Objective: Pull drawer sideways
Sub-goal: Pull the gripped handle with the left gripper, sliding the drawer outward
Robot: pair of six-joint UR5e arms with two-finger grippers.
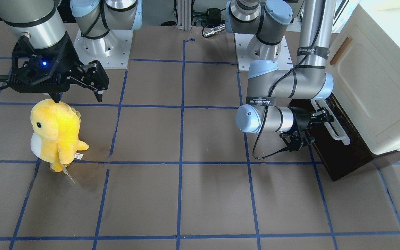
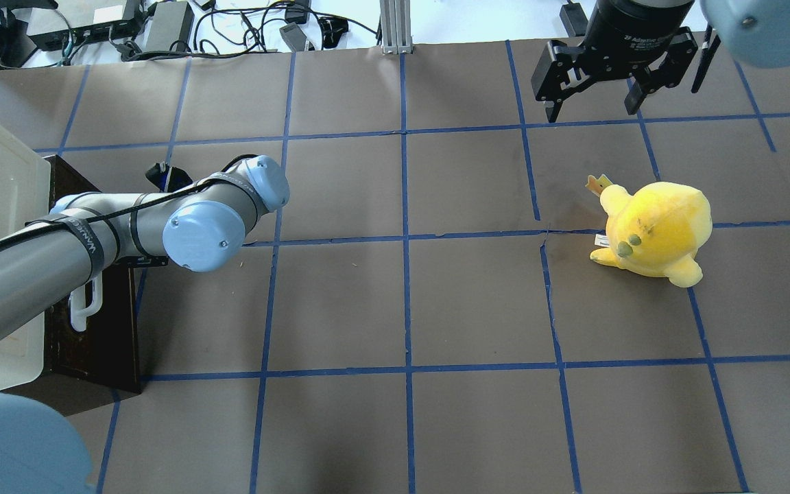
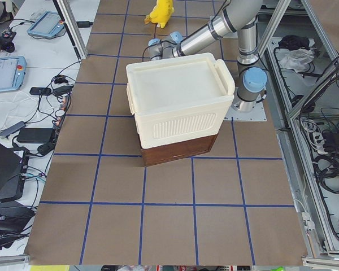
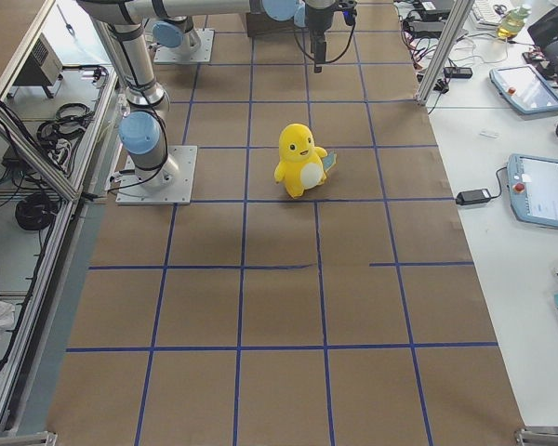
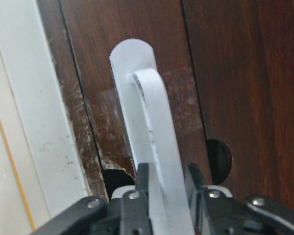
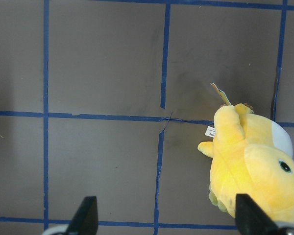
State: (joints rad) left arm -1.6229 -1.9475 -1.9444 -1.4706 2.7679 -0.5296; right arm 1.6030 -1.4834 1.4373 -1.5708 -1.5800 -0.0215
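The drawer's dark brown wooden front sits at the foot of the cream cabinet, and shows in the overhead view and the left wrist view. Its long white bar handle runs along the front. My left gripper is closing on this handle, one finger on each side of the bar. My right gripper is open and empty, hanging above the table on the other side, and also shows in the front view.
A yellow plush toy stands on the brown mat below my right gripper, also in the overhead view and the right wrist view. The cabinet door panel has a small wooden handle. Blue tape lines grid the mat.
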